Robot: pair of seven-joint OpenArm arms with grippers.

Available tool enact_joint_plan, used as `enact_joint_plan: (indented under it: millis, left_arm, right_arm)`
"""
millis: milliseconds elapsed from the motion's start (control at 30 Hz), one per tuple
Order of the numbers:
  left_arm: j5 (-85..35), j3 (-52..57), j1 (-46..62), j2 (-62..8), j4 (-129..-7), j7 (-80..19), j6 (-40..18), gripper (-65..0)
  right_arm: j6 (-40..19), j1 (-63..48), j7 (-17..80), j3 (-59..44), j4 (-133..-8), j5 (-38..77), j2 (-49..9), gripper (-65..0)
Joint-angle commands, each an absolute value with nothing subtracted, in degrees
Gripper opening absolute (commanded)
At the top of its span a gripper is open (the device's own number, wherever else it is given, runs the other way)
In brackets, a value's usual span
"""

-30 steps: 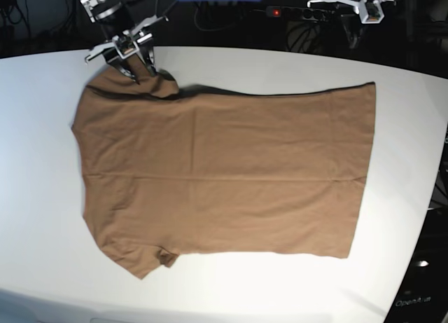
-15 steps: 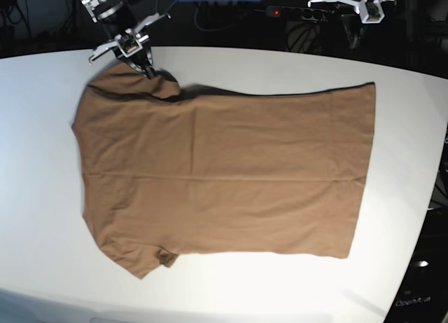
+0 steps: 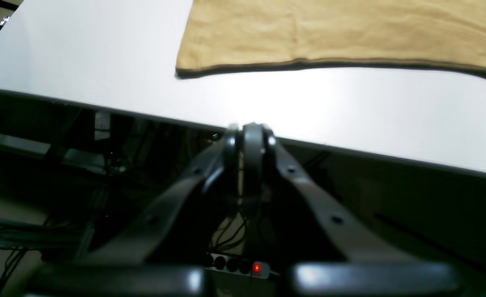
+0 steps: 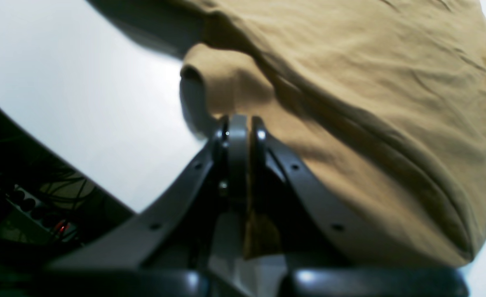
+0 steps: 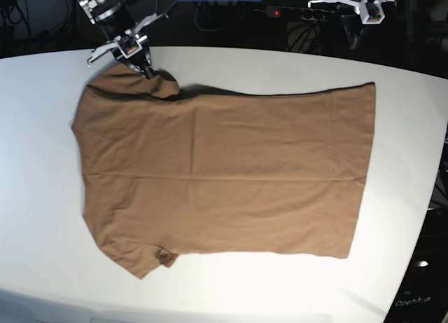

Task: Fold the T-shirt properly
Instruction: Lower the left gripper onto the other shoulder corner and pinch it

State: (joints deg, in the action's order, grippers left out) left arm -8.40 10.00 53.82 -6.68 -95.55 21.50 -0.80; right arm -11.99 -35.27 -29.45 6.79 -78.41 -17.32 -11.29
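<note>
Tan-brown T-shirt (image 5: 224, 172) spread flat on white table (image 5: 42, 197); far sleeve bunched, pinched by right tool (image 4: 239, 123); left tool (image 3: 249, 132) pressed together, empty, off the table edge.

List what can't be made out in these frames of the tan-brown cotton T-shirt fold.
- Right wrist view: the right gripper is shut on the tan-brown cotton T-shirt; the pinched cloth edge is hidden between the jaws.
- Base view: the shirt's white tag and underside, hidden by the cloth itself.
- Left wrist view: the left gripper, shut and clear of the shirt; most of the shirt is cut off by the top edge.
</note>
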Motion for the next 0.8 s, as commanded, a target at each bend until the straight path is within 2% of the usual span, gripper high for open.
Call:
enact_joint_plan:
  millis: [0, 133, 200, 267, 367, 433, 500, 600, 767]
  left_arm:
    - [-8.57, 10.24, 54.81, -6.99, -97.36, 23.08, -0.66, -63.8]
    - [-8.31, 10.77, 54.9, -7.08, -100.62, 22.81, -0.66, -63.8]
    - [-8.57, 12.88, 54.73, -7.08, -102.11, 20.18, -0.66, -61.0]
    - [-8.57, 14.81, 53.85, -7.08, -103.16, 15.96, -0.66, -53.7]
    - [-8.66, 17.45, 51.12, -7.08, -104.22, 10.42, -0.66, -38.2]
    - [-8.66, 19.91, 50.07, -7.08, -104.31, 7.6, -0.66, -31.2]
    - [-8.66, 21.49, 48.4, -7.08, -104.31, 5.58, -0.75, -30.6]
    - [-8.22, 23.43, 45.32, -7.87, -103.69, 1.45, -1.8, -33.7]
    - [-8.57, 26.42, 36.7, -9.63, -100.09, -12.09, -14.37, -34.4]
  right_arm:
    - [-12.44, -36.97, -13.49, 6.37, -76.62, -21.85, -12.18, -64.6]
    - [-12.44, -36.97, -13.49, 6.37, -76.62, -21.85, -12.18, -64.6]
    - [-12.44, -36.97, -13.58, 6.37, -76.62, -21.85, -12.18, -64.6]
    - [-12.44, -36.97, -13.49, 6.37, -76.62, -21.85, -12.18, -64.6]
    - [-12.44, -36.97, -13.49, 6.37, -76.62, -21.85, -12.18, -64.6]
    - [-12.44, -36.88, -13.49, 6.37, -76.62, -21.85, -12.18, -64.6]
    - [-12.44, -36.88, -13.49, 6.37, -76.62, -21.85, -12.18, -64.6]
    - [-12.44, -36.88, -13.49, 6.37, -76.62, -21.85, -12.18, -64.6]
    - [-12.44, -36.88, -13.41, 6.2, -76.62, -21.85, -12.18, -64.6]
